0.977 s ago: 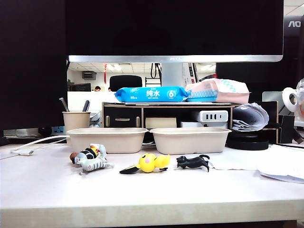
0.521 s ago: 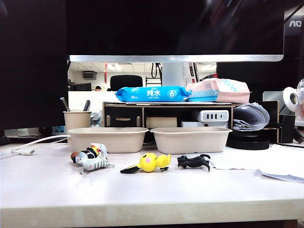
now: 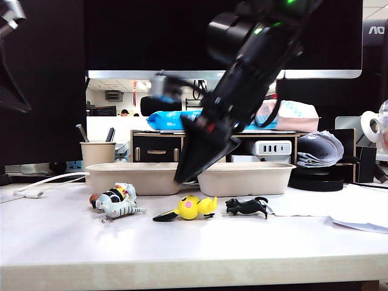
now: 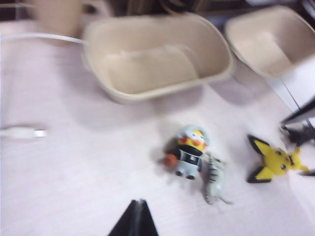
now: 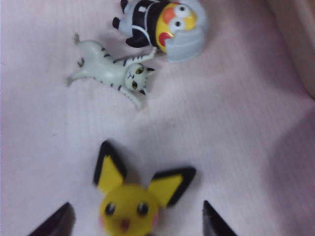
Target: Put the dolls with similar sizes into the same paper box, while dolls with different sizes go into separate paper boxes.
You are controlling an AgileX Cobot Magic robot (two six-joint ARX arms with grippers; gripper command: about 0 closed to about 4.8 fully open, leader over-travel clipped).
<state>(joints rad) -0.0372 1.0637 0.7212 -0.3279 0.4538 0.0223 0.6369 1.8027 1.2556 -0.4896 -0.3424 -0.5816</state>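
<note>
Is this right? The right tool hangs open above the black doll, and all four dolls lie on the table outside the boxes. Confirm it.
Wrong in one respect: the right tool hangs open above the yellow doll, not the black doll, as the right wrist view shows. The rest stands: all four dolls lie on the table, outside the boxes.

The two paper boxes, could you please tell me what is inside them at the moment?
In the left wrist view the left paper box shows only a bare floor, no doll. The right paper box looks bare too, though it is cut off at the frame's edge, so that part cannot be checked.
</note>
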